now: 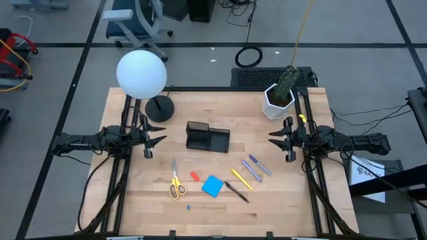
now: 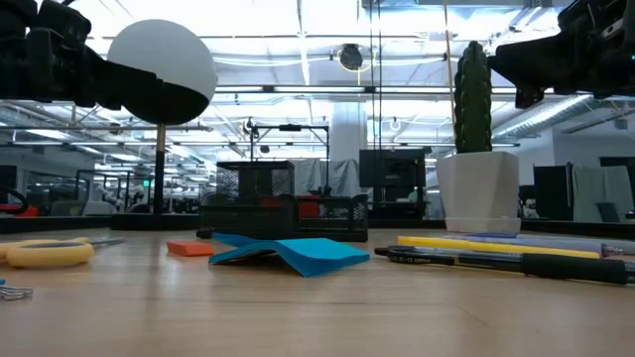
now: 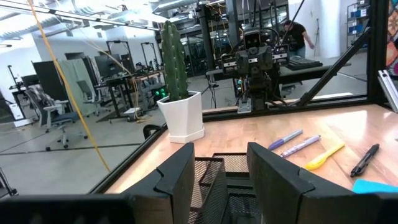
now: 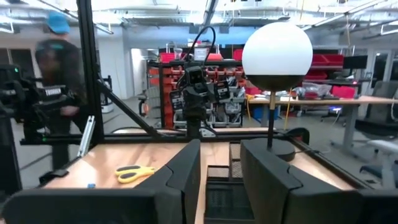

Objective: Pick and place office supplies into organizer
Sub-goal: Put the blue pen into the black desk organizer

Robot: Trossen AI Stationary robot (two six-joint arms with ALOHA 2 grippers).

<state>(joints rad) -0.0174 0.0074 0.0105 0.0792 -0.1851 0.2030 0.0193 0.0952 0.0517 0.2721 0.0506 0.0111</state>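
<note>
Scissors (image 1: 176,181) lay near the organizer (image 1: 207,137), with pens (image 1: 241,179) and a blue pad (image 1: 212,186) beside them. My left fingers (image 1: 151,141) and right fingers (image 1: 278,138) stood open, empty, flanking the organizer. Pens looked light, stiff, likely to roll; I'd pinch mid-barrel.

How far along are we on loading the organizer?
Nothing looks done: the organizer appears empty. Neither gripper holds anything; the left gripper and right gripper are open, flanking it. Left to do: scissors, red eraser, blue pad and the pens.
</note>
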